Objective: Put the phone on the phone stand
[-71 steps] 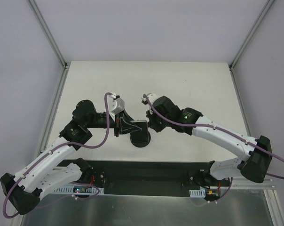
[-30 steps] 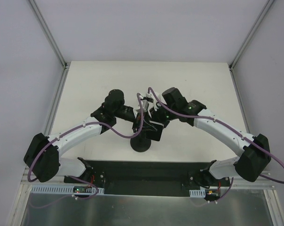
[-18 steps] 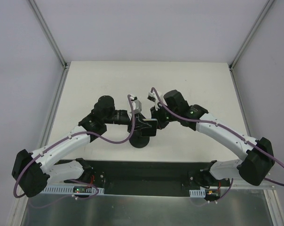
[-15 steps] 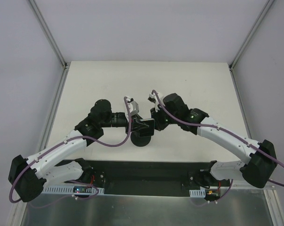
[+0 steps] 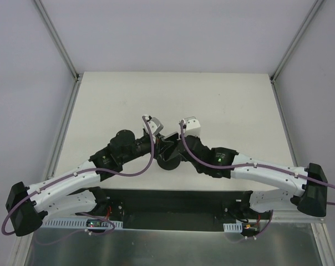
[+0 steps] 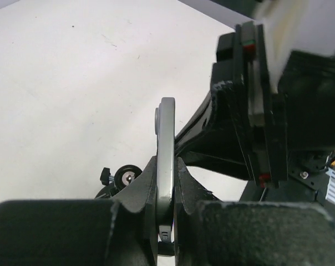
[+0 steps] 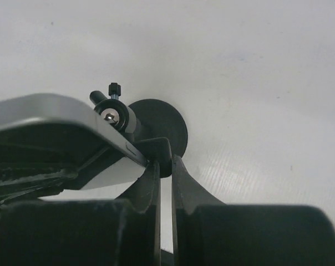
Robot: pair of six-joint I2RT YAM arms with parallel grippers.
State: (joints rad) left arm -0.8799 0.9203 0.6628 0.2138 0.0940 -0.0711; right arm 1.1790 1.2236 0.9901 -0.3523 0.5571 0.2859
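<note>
The phone (image 6: 166, 127) is held edge-on in the air above the table (image 5: 223, 105), just at 12 o'clock of the phone stand (image 5: 168, 163). The left gripper (image 6: 166, 172) reaches in from 9 o'clock with its jaws clamped on the phone's thin edge. The right gripper (image 7: 163, 160), coming from 3 o'clock, has its jaws shut beside the opposite end. The stand's head sits close under the phone; whether they touch I cannot tell.

Cream matte surface (image 5: 223, 94), evenly lit, enclosed by pale grey walls (image 5: 173, 33); aluminium rails (image 5: 56, 40) rise from both far corners; a black mounting plate (image 5: 173, 206) spans the near edge.
</note>
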